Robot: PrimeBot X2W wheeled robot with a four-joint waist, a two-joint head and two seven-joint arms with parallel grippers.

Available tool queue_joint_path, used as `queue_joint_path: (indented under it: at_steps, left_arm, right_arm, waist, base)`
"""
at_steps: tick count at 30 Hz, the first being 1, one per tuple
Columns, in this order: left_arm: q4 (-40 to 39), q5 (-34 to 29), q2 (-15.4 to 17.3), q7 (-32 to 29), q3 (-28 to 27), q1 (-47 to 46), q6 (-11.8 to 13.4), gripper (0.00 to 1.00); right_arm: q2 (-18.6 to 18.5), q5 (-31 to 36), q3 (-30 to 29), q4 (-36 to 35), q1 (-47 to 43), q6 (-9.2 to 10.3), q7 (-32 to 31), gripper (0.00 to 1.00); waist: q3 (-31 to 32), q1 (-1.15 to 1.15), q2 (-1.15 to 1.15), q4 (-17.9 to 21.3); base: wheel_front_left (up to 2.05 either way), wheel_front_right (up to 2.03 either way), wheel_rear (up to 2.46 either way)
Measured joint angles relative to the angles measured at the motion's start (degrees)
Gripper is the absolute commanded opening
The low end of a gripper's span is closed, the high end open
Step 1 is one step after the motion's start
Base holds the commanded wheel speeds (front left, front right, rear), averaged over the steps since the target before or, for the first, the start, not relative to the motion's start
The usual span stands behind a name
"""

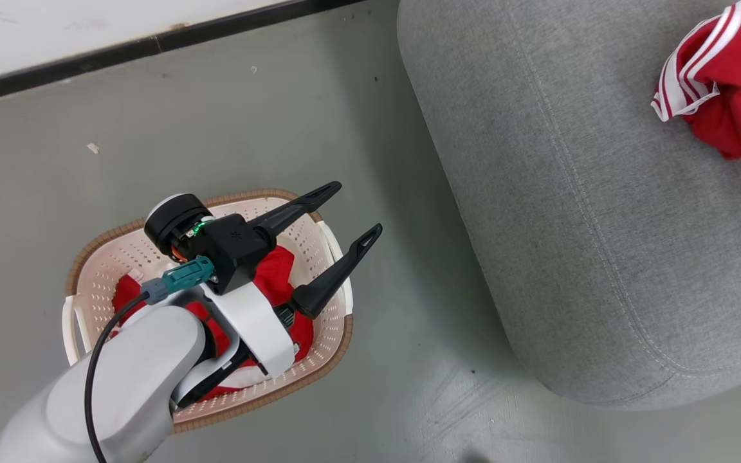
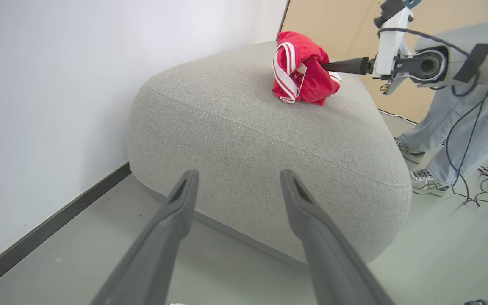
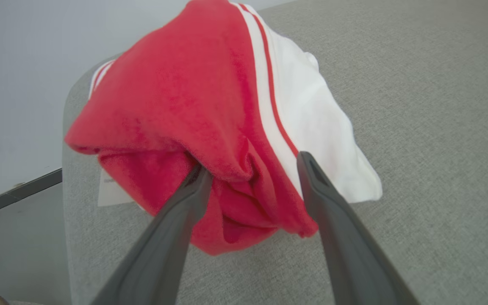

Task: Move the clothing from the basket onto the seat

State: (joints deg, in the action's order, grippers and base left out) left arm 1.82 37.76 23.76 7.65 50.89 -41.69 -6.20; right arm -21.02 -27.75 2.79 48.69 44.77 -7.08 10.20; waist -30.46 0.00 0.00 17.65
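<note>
On the grey seat (image 1: 570, 225) one red garment (image 1: 731, 83) sits between the wide right pincer (image 3: 253, 163), best drawn straight back without snagging, while the left pincer (image 1: 356, 207), equally wide, hovers over the basket (image 1: 97, 257) holding the second garment (image 1: 277, 276).

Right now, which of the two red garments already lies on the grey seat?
The bunched garment between the right tool's fingers lies on the seat; the other garment sits in the basket under the left tool.
</note>
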Motion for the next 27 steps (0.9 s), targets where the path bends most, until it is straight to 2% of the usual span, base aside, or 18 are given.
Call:
queue_joint_path:
  at_steps: [10, 18, 27]
  left_arm:
    - [2.0, 1.1, -0.3, 2.1, -0.4, 0.5, 0.0, 1.0]
    - [3.8, 1.8, -0.4, 3.8, -1.7, 2.5, 0.1, 1.0]
    - [5.5, 2.6, -0.4, 5.1, -4.3, 4.6, 1.5, 1.0]
  right_arm:
    - [-1.5, -1.0, 3.2, -1.7, -2.4, 0.0, 1.7, 1.0]
    - [-3.0, -2.1, 4.7, -6.1, -2.4, 0.0, 3.0, 1.0]
    - [-3.1, -3.5, 5.9, -11.8, -3.9, 0.0, 4.0, 1.0]
  waist:
    - [3.8, 0.0, 0.0, 0.2]
    - [7.2, 0.0, 0.0, 0.0]
    - [11.2, 0.0, 0.0, -1.2]
  base:
    - [0.0, 0.0, 0.0]
    - [0.0, 0.0, 0.0]
    - [0.0, 0.0, 0.0]
